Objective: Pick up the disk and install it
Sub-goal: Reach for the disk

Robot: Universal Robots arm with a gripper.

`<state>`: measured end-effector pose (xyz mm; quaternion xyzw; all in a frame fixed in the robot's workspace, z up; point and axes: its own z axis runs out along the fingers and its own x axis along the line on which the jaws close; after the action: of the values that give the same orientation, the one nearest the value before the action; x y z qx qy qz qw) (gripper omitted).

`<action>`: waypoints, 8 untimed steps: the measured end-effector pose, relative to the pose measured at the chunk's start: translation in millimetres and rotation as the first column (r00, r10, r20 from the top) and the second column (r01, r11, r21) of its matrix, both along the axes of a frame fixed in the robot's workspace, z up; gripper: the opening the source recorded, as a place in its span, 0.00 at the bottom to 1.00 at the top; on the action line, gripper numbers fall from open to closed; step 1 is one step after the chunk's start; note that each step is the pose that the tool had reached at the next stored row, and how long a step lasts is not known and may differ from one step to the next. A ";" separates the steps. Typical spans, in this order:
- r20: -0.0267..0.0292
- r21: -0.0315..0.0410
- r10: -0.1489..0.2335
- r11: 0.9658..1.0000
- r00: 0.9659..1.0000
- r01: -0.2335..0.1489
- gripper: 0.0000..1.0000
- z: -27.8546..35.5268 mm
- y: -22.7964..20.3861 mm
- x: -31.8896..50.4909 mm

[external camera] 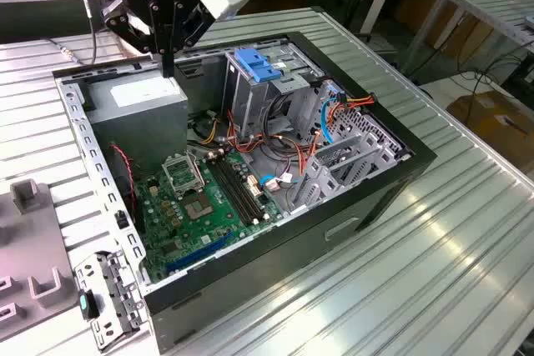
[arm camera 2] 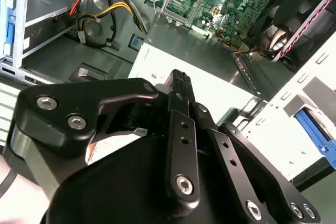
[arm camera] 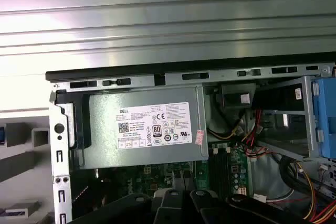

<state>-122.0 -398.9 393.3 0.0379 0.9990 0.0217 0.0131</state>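
Hanging over the far edge of the supply (external camera: 138, 97), the gripper (external camera: 169, 71) points straight down. In the second wrist view its fingers (arm camera 2: 181, 85) are pressed together with nothing between them. The supply, bearing a white label (arm camera: 153, 126), fills one corner of the open case (external camera: 350, 223). To the exterior view's right of it stands the cage (external camera: 242, 102), topped by a blue tab (external camera: 254, 64). Whether the disk sits in the cage cannot be told. The board (external camera: 209, 206) lies on the case floor. The case rests on a ribbed table (external camera: 450, 273).
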 end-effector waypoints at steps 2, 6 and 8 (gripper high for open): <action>0.000 0.000 0.000 1.000 1.000 0.000 0.11 0.0 0.0 -2.1; -0.001 0.000 0.000 1.000 1.000 0.000 0.11 0.0 0.0 -6.1; -0.001 0.000 0.000 1.000 1.000 0.000 0.11 0.0 0.0 -7.9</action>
<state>-129.9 -398.9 393.3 0.0379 0.9990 0.0217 0.0126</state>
